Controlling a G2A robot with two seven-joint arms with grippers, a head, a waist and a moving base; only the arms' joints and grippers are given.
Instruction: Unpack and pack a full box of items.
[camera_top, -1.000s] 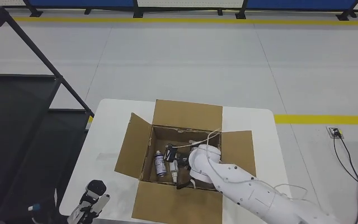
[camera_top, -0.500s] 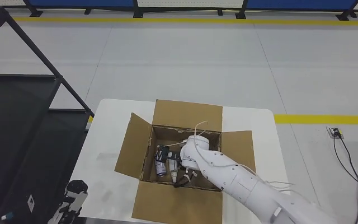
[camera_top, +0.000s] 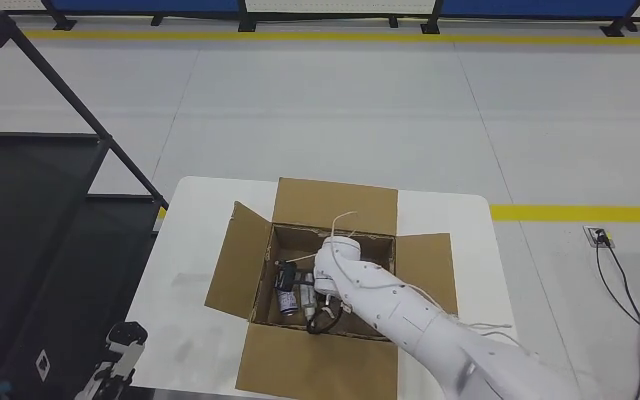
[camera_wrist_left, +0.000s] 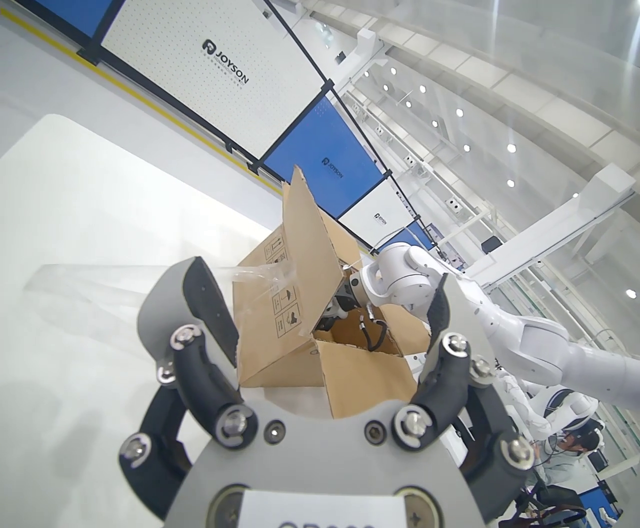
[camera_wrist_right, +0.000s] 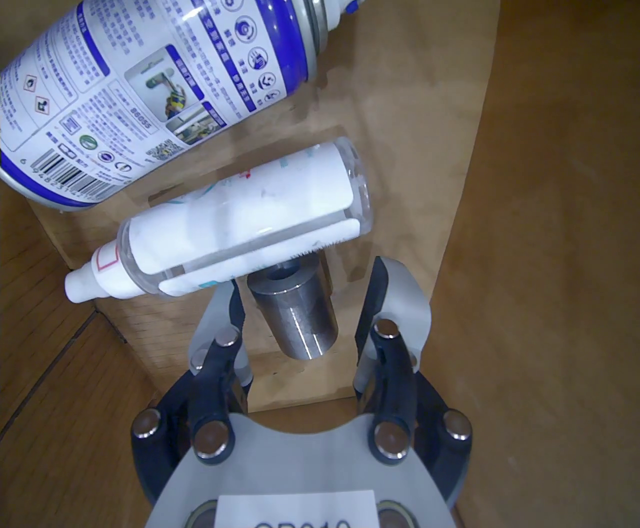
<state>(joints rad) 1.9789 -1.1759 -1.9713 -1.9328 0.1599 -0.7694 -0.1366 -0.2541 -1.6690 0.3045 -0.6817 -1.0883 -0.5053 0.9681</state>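
An open cardboard box (camera_top: 302, 209) stands in the middle of the white table (camera_top: 200, 260). My right arm (camera_top: 345, 272) is bent down inside it. On the box floor lie a blue-and-white spray can (camera_wrist_right: 150, 85), a clear bottle with a white label (camera_wrist_right: 240, 220) and a small grey metal cylinder (camera_wrist_right: 295, 320). My right gripper (camera_wrist_right: 305, 280) is open, its fingers on either side of the cylinder with gaps on both sides; its tips are close to the bottle. My left gripper (camera_wrist_left: 320, 282) is open and holds nothing, low off the table's near left corner (camera_top: 122, 338), facing the box (camera_wrist_left: 360, 375).
All four box flaps are folded outward; the left flap (camera_top: 238, 262) slopes over the table. A strip of clear tape (camera_wrist_left: 260, 272) hangs from one flap. A dark rack (camera_top: 50, 230) stands left of the table. Bare tabletop lies left of the box.
My right arm has shifted to the left inside the box. My left gripper has pulled back toward the table's near left corner.
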